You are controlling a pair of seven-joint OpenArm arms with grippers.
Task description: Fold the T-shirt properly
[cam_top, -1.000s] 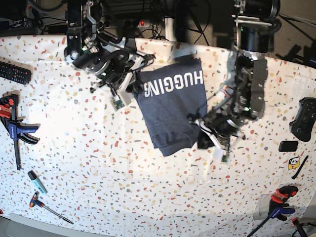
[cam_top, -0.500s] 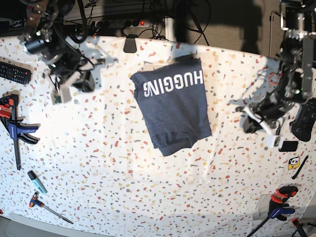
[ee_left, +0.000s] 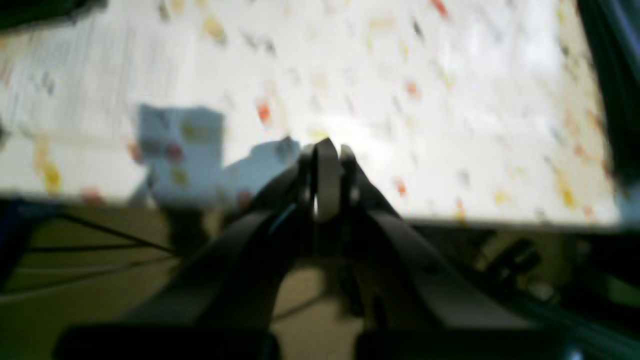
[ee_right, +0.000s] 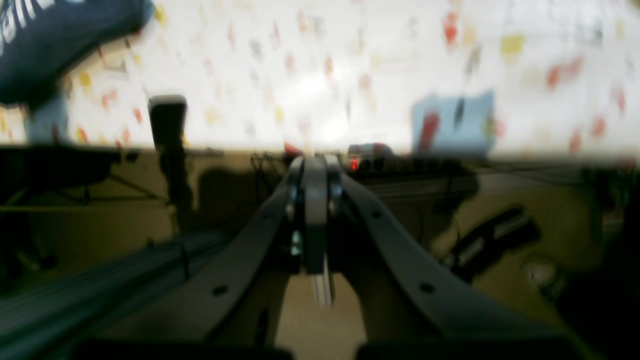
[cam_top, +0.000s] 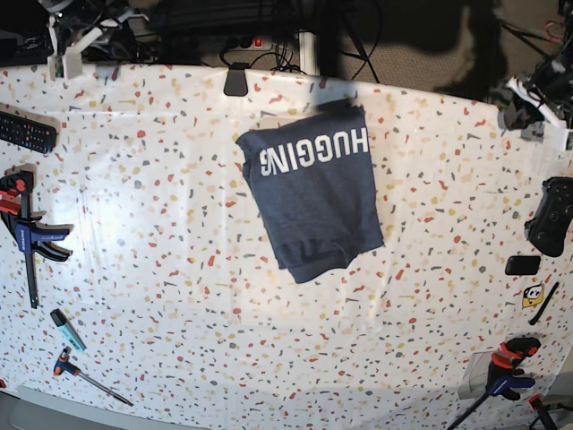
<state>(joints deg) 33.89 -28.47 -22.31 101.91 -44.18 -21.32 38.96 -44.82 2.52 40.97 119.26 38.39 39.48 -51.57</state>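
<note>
This looks like a robotics lab or workshop bench. A speckled terrazzo-pattern tabletop (cam_top: 179, 269) carries hand tools along its edges: a bar clamp (cam_top: 22, 235) and a small hex key (cam_top: 85, 376) on one side, another clamp (cam_top: 501, 372) on the other. A remote (cam_top: 27, 133) and a game controller (cam_top: 551, 215) lie near the rims. Behind the tabletop runs a power strip (cam_top: 255, 41) with a lit red switch amid tangled cables (cam_top: 286, 54), and robot arm hardware (cam_top: 85, 22) sits at the far corners.
</note>
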